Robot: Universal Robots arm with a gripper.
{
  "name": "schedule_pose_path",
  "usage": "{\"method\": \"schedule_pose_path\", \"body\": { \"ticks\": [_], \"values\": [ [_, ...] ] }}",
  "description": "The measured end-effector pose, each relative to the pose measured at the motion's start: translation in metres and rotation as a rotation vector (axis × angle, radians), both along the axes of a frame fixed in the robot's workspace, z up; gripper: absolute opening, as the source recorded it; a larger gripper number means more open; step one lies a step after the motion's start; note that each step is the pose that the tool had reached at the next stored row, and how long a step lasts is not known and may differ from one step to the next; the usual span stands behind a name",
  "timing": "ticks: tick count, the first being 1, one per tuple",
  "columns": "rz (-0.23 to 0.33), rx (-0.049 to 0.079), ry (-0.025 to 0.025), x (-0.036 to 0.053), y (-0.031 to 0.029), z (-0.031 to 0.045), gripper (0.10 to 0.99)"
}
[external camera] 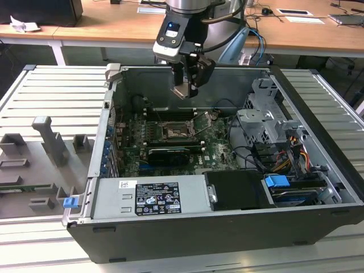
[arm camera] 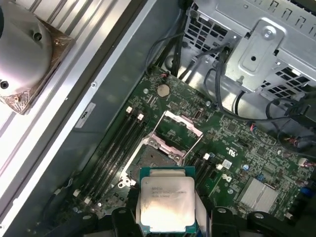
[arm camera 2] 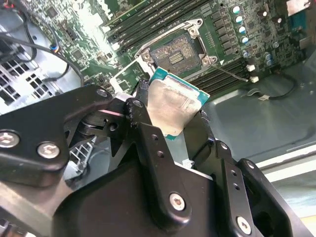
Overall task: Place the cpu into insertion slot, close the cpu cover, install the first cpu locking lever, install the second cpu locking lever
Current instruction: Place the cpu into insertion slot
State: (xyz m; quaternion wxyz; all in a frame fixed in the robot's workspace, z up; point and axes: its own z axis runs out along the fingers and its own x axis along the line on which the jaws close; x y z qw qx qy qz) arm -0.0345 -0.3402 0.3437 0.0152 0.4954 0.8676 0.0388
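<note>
Open computer case (external camera: 170, 239), green circuit board (external camera: 219, 149) on its floor. Over the board's far half hangs the gripper (external camera: 186, 90), fingers clamped on the edges of the cpu (arm camera: 167, 205), metal top up. The cpu cover (arm camera: 183, 122) stands flipped up on the exterior view's right side of the insertion slot (arm camera: 153, 160). Slot's dark centre is exposed. The cpu sits above it, apart, not touching.

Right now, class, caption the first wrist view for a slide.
The tool holds the cpu above the open slot, cover raised.
</note>
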Motion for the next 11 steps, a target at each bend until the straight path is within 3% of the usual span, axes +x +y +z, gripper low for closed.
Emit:
{"method": "schedule_pose_path", "body": {
  "ticks": [11],
  "values": [
    [-0.147,-0.005,0.0002,0.0000,0.0000,-0.0013,0.529]
  ]
}}
